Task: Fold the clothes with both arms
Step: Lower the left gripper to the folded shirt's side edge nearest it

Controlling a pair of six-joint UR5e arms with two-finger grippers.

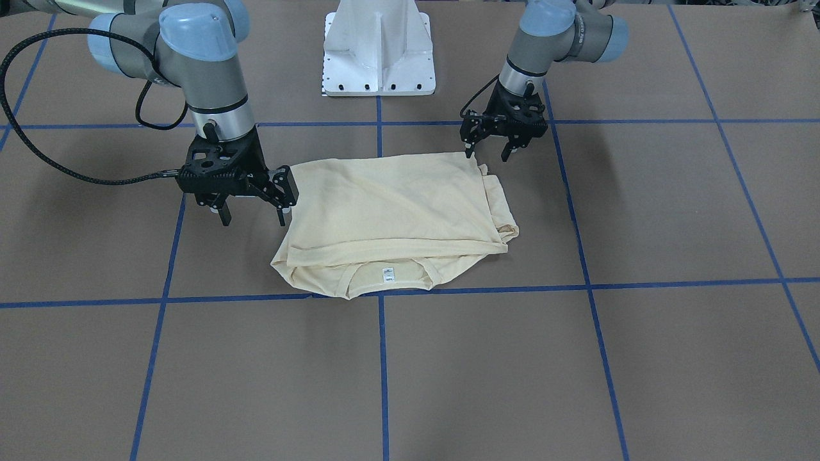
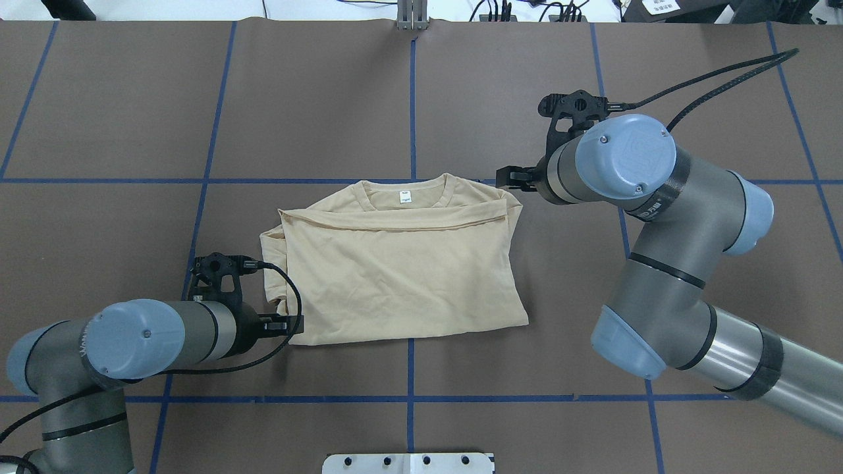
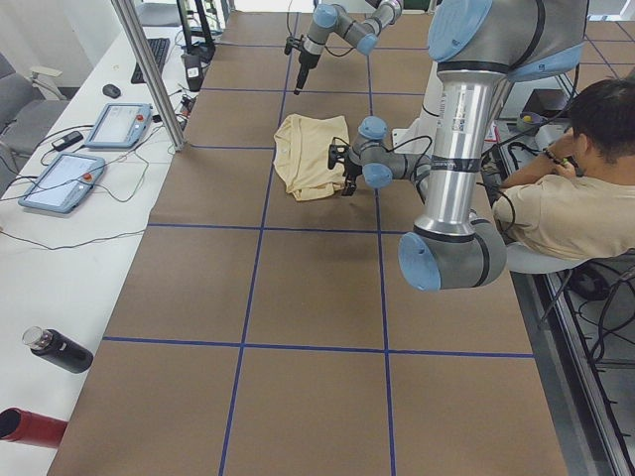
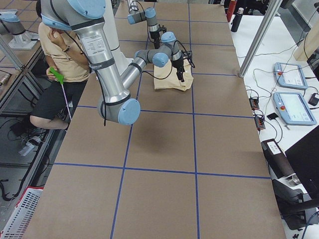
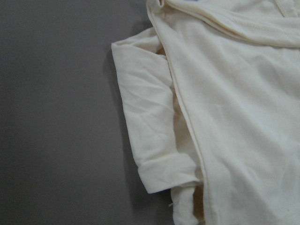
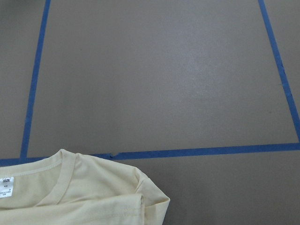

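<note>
Exterior front-facing: T-shirt (image 1: 391, 198) lies crosswise, left gripper (image 1: 488, 153) at its robot-side corner, right gripper (image 1: 254, 221) at the diagonal far corner, both spread wide, gripping nothing.

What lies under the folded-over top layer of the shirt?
The collar with its white label and a folded sleeve stick out from under it. Everything else beneath the top layer of the T-shirt is covered.
</note>
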